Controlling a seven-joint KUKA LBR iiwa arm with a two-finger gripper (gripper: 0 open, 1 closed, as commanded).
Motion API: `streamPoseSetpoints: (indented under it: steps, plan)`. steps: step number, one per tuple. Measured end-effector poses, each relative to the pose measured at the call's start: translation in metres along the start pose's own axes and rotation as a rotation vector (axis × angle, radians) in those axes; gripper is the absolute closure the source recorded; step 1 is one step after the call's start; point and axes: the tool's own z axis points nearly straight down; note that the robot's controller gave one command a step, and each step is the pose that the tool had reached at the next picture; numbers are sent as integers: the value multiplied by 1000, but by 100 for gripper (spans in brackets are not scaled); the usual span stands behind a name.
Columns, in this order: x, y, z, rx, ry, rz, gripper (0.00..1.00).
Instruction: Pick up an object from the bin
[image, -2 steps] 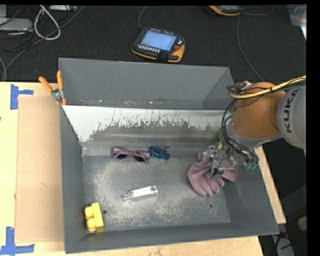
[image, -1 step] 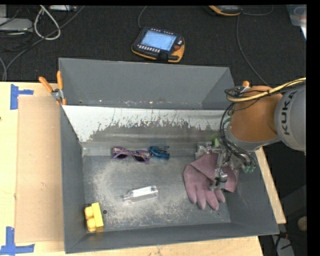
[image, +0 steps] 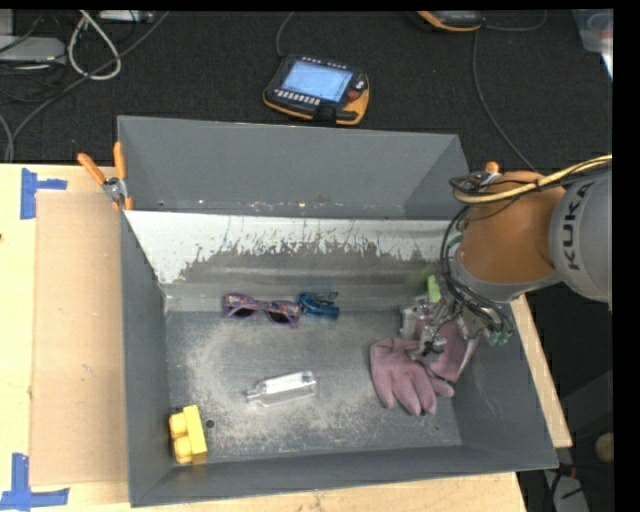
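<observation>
1. Yellow plastic block of two stacked bricks (image: 187, 435) lies nearest the camera, in the front left corner of the grey metal bin (image: 300, 180), well apart from everything else.
2. Near the middle of the floor a small clear plastic bottle (image: 281, 387) lies on its side. Farther back, close to the rear wall, a pair of purple-framed sunglasses (image: 262, 307) lies just beside a small blue object (image: 320, 305) whose kind I cannot make out.
3. On the right side of the floor lies a limp mauve rubber glove (image: 405, 380), its finger-ends pointing toward the front.
4. The gripper (image: 430, 335) hangs below the arm's orange wrist cover (image: 500, 245), low over the glove's upper, cuff end and touching or almost touching it.
5. Cables and metal parts crowd the tool, so I cannot tell whether the pincer is spread, pressed together or pinching the glove.
6. By my judgement the step in hand is the grasp itself, at the bottom of the reach and over the glove.
7. The next move probably calls for a firm pinch on a fold of the rubber, then a straight lift. The glove is floppy and will likely dangle and swing, so it needs raising high enough to clear the right wall.
</observation>
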Motion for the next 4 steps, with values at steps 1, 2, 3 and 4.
streamPoseSetpoints:
  steps: [1, 2, 3, 4]
  plan:
    - [0, 0, 0, 0, 0, 0, 0]
    - [0, 0, 0, 0, 0, 2, 100]
    - [0, 0, 0, 0, 0, 2, 100]
    - [2, -5, -6, -2, -1, 22, 100]
